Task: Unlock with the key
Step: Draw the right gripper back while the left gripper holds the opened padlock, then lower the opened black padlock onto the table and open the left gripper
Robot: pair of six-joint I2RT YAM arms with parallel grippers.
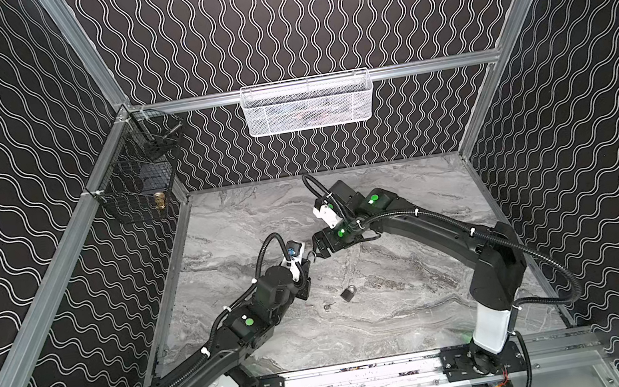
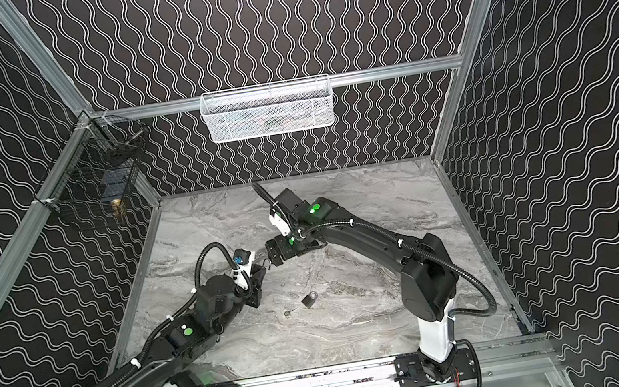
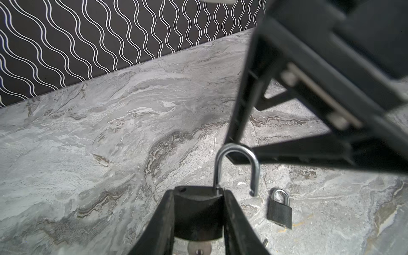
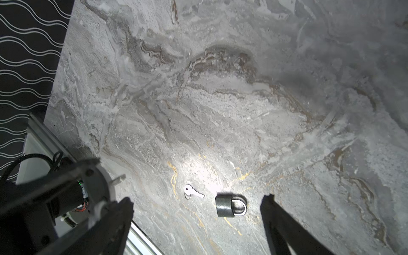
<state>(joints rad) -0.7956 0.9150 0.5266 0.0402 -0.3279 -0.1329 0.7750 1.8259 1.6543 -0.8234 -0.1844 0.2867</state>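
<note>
- Left pincer (image 3: 198,193) grips a black metal padlock (image 3: 196,216), silver shackle (image 3: 236,152) swung open.
- Right pincer (image 1: 314,252), spread and empty, sits just beside it; a nudge could twist it loose.

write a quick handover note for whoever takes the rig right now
Grippers: the left gripper is shut on a padlock, held off the table. The right gripper is open and empty, close to that lock.
Things: the held padlock's shackle is swung open. A second padlock lies on the table with its shackle closed, and a loose key lies beside it, not touching.
Done: the held padlock is unlocked.
Left: probably set it down. The second padlock is not opened, if that one counts.
</note>
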